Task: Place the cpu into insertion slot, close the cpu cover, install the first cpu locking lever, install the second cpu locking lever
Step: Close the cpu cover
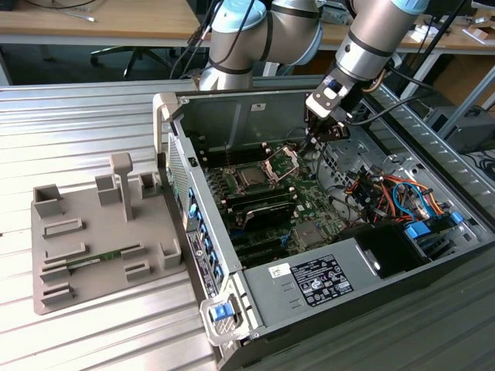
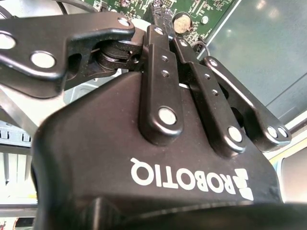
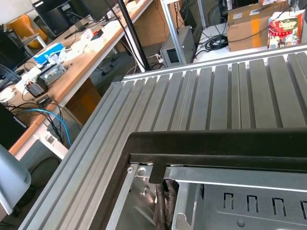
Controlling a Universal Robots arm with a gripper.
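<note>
Exterior view: black end effector (image 1: 312, 137) near the tilted-up shiny metal cpu cover (image 1: 283, 161); it is shut. Flat grey square cpu (image 1: 252, 176) in black insertion slot (image 1: 237, 175).

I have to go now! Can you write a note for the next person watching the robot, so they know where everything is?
Gripper: down inside the computer case, close beside the cpu cover. It is shut and grips nothing.
Cpu: looks seated in the insertion slot on the green board.
Cpu cover: tilted up, open.
Done: cpu placed, as far as it shows.
Left: cover not yet closed; locking levers not yet installed.
</note>
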